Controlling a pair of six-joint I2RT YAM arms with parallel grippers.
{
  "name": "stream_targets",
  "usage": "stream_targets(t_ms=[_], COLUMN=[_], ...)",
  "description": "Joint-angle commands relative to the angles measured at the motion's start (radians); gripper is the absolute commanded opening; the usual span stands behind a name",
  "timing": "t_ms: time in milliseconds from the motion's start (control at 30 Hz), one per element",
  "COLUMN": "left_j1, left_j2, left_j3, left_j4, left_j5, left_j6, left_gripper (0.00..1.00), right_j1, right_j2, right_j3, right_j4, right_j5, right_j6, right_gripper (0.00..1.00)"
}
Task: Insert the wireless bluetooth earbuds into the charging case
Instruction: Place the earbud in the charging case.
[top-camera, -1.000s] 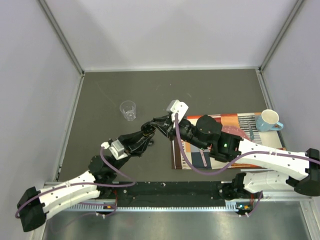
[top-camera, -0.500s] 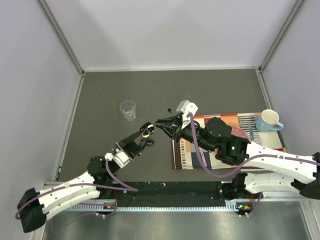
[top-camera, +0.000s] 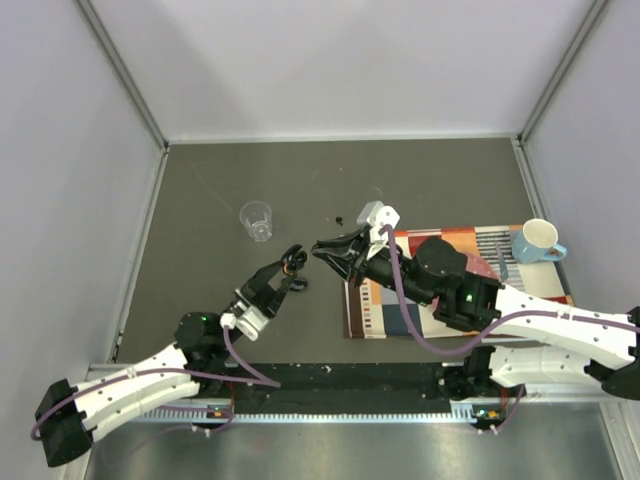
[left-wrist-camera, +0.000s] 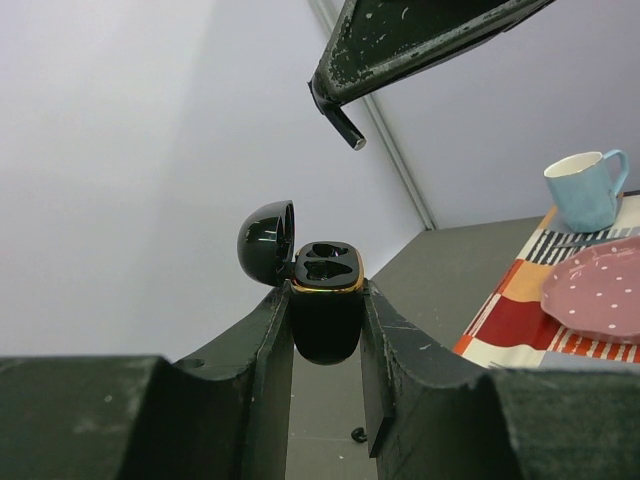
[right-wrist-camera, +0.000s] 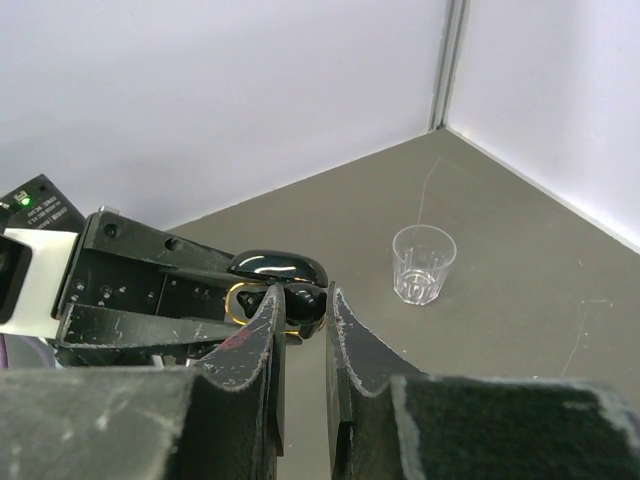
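My left gripper (top-camera: 292, 262) is shut on the black charging case (left-wrist-camera: 325, 310) and holds it upright above the table. The case's lid is open and tipped left, and two empty sockets show inside its gold rim. My right gripper (top-camera: 320, 246) hovers just right of the case, shut on a black earbud (right-wrist-camera: 305, 298). The earbud's stem sticks out below the fingers in the left wrist view (left-wrist-camera: 346, 128). The case also shows in the right wrist view (right-wrist-camera: 275, 270), just beyond the right fingertips. A second tiny black earbud (top-camera: 340, 219) lies on the dark table; it also shows in the left wrist view (left-wrist-camera: 357, 434).
A clear plastic cup (top-camera: 257, 220) stands at the left of the table. A striped placemat (top-camera: 470, 240) lies to the right under my right arm, with a blue-and-white mug (top-camera: 538, 241) at its far corner and a pink dotted plate (left-wrist-camera: 595, 300) on it. Walls close in all around.
The two grippers were close together and have drawn slightly apart. The right gripper moved right. The left gripper turned nearly in place with the case.
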Motion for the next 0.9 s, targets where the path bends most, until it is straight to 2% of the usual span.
stream_targets(t_ms=[0,367,867], left_j1=[0.001,0.001,0.001], left_j2=[-0.007,-0.005,-0.001], left_j3=[0.037,0.031,0.043], left_j4=[0.019,0.065,0.024], left_j5=[-0.013,-0.082,-0.076], left_j6=[-0.015,-0.222,-0.286], left_gripper=[0.00,0.00,0.00], right_j1=[0.009,0.009,0.012], right_j2=[0.002,0.053,0.102], right_j3=[0.012,0.036,0.081], right_j4=[0.039,0.014,0.062], right_j5=[-0.035,-0.044,-0.041], right_j6=[0.004,-0.041,-0.099], right_gripper=[0.00,0.00,0.00])
